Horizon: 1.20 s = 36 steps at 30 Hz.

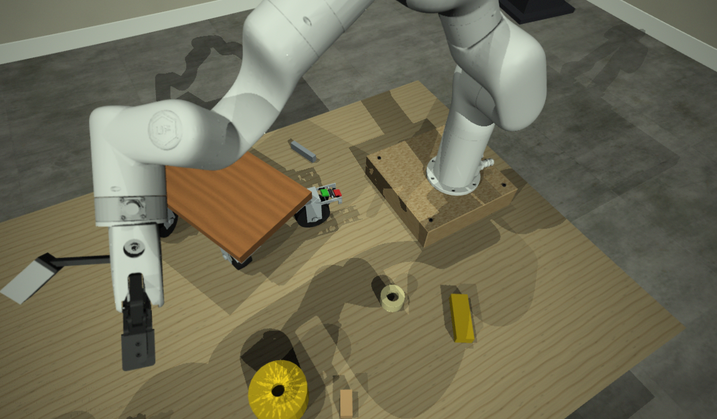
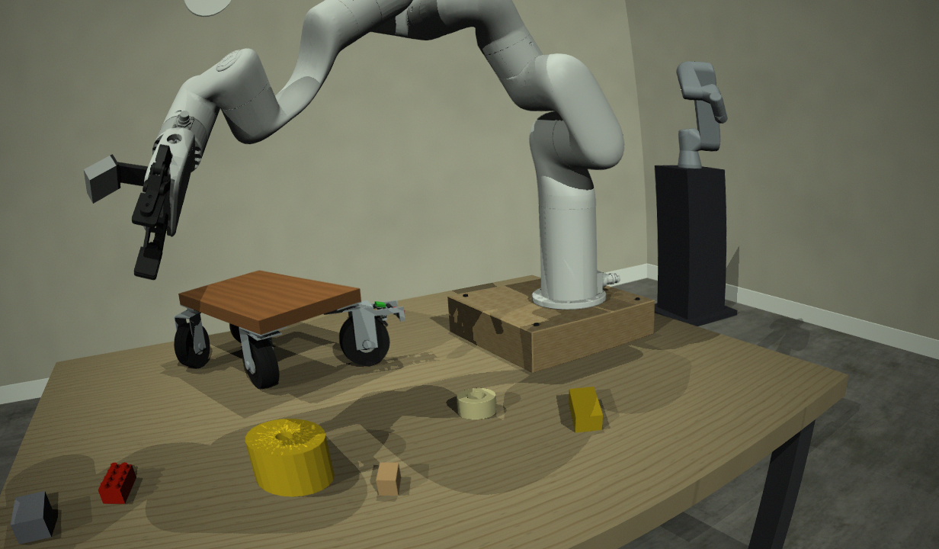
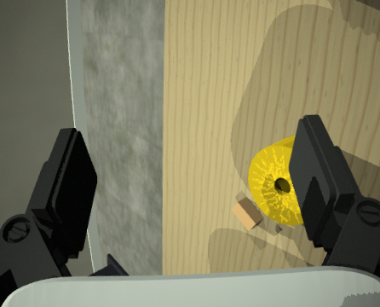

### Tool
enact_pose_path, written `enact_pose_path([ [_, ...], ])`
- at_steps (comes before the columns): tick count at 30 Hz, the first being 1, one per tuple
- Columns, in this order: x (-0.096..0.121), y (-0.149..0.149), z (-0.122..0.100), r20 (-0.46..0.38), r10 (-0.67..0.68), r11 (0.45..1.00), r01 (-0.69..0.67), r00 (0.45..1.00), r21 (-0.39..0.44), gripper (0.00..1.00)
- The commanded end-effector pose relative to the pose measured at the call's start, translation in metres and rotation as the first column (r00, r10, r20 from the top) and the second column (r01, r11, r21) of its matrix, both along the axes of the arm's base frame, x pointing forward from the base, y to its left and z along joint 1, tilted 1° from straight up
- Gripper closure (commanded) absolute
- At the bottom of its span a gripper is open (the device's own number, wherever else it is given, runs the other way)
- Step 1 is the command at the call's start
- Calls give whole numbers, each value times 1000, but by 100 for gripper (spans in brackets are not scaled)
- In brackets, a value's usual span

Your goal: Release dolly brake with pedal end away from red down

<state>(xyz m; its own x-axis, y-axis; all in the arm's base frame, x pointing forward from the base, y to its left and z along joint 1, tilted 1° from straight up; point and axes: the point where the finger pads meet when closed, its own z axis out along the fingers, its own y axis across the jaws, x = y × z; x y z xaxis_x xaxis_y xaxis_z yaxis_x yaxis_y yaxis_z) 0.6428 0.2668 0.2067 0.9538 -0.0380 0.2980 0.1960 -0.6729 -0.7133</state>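
Note:
The dolly (image 1: 235,213) (image 2: 267,300) has a brown wooden deck and stands on its wheels. At its corner nearest the robot base, a caster (image 1: 312,216) (image 2: 365,338) carries the brake pedal, with a green end (image 1: 324,193) (image 2: 379,305) toward the deck and a red end (image 1: 337,192) farther out. In the exterior view the green end stands above the bracket and the red end is hidden. My gripper (image 1: 138,351) (image 2: 147,239) (image 3: 190,147) is open and empty, high above the table and away from the pedal. The wrist view does not show the dolly.
A yellow cylinder (image 1: 267,406) (image 2: 292,470) (image 3: 268,170), tan block (image 1: 345,404) (image 2: 388,479) (image 3: 246,213), pale ring (image 1: 392,307) (image 2: 475,407), yellow block (image 1: 461,318) (image 2: 585,409), red brick (image 2: 116,483) and grey block (image 2: 33,518) stand around. A grey bar (image 1: 303,151) lies behind the dolly.

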Motion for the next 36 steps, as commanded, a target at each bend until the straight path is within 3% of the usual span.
enact_pose_path([
  [1,1,0,3,5,0,1000,0,1000,1,0],
  [17,1,0,3,5,0,1000,0,1000,1,0],
  [18,1,0,3,6,0,1000,0,1000,0,100],
  [21,-7,-10,4,32,35,999,-33,999,-39,100],
  [25,-50,-60,4,120,214,956,-183,969,-229,100],
  [27,-50,-60,4,125,227,951,-192,966,-243,100],
  [28,-68,-79,3,139,292,922,-240,946,-304,100],
  [30,-68,-79,3,143,304,916,-248,942,-317,100],
  [31,-88,-101,2,149,383,871,-302,912,-387,100],
  [34,-88,-101,2,150,390,866,-307,908,-395,100],
  [35,-111,-124,0,146,480,802,-366,865,-471,100],
  [36,-111,-124,0,146,480,802,-366,865,-471,100],
])
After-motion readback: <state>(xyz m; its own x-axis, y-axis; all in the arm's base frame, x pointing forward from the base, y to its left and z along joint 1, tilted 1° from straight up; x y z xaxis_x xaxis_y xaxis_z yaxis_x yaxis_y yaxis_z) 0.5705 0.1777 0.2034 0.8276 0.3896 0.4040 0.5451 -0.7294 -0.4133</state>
